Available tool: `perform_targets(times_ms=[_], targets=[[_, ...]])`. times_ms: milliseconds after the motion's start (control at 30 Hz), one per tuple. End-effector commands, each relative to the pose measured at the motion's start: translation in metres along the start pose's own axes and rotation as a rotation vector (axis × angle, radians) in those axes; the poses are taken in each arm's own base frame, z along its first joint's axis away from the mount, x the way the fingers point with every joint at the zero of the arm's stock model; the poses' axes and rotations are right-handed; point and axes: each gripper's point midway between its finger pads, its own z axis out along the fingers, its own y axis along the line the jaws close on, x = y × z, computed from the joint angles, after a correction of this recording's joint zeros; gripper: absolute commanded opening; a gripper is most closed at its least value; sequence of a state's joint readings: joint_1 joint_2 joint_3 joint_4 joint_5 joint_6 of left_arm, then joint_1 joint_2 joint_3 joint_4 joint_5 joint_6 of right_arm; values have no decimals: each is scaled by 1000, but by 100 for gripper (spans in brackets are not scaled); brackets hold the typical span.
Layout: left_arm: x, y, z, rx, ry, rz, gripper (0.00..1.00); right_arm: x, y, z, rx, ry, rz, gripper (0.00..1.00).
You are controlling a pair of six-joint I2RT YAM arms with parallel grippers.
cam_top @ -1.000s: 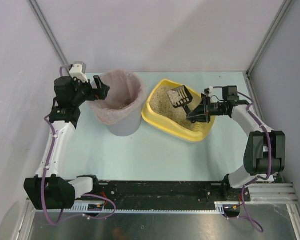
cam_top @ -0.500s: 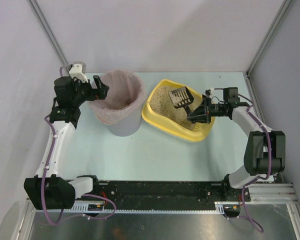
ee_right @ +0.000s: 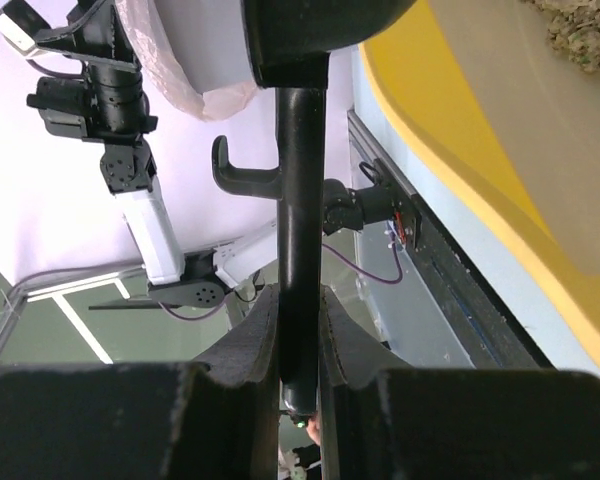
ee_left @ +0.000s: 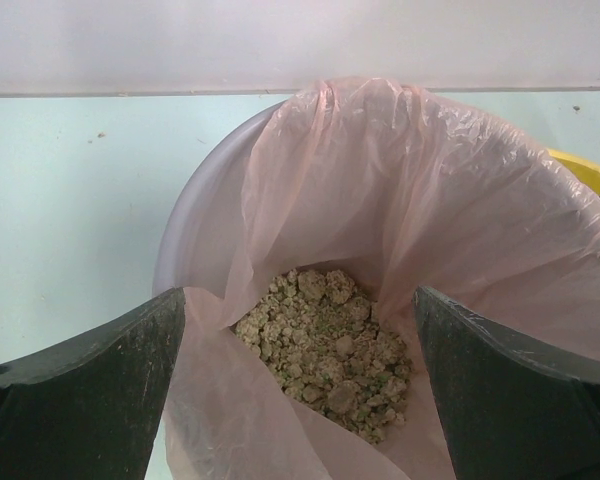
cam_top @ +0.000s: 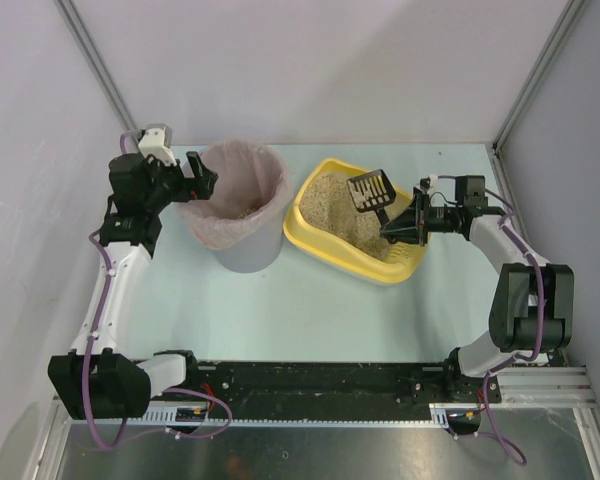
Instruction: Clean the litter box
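1. Right of the bin (cam_top: 242, 250) sits the litter box (cam_top: 315, 235); the right gripper (cam_top: 400, 228) clamps the scoop (cam_top: 370, 190) above it.
2. The left gripper (cam_top: 202, 180) gapes by the bin.
3. Scooping is in hand, though the load is hard to see; next, the scoop likely travels level to the bin.

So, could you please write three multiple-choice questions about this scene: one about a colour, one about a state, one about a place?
1. The bag lining the bin is: A blue; B pink; C black.
2. The left tool is: A wide open; B shut on the bag; C shut on nothing.
3. The scoop is: A inside the bin; B in the left tool; C at the litter box, in the right tool.

Answers:
1 B: the liner draped over the rim is pale pink.
2 A: its fingers stand far apart beside the bag.
3 C: the right tool clamps the handle, and the head is over the yellow box.
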State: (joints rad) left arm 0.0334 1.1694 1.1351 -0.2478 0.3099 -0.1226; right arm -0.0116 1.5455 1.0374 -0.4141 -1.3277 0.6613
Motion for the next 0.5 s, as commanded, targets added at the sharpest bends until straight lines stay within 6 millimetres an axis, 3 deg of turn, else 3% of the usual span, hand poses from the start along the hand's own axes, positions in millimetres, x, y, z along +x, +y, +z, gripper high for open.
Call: perform_targets(times_ms=[0,100,167,200,267,300,333,467], targets=[[-11,0,-1,-7,-43,39,100,16,17,4,-42,50,-58,0],[-12,-2,-1,3,-46,37,100,-4,5,-16,-1,-61,-34,0],[-11,1,0,-10,-43,37,100,5,7,-6,-4,-23,-47,0],[-11,2,-1,-12,-47,38,100,21,12,7,-30,59,-47,0],[-11,1,-1,-10,-44,35,100,17,10,4,-19,40,-44,0],[-11,1,-1,-9,-45,35,100,2,5,-12,-11,-35,-43,0],[-11,2,-2,-12,-45,37,100,-3,1,-15,8,-64,-39,0],[-12,8,-3,-45,-48,43,100,16,13,-2,-37,27,-76,0]])
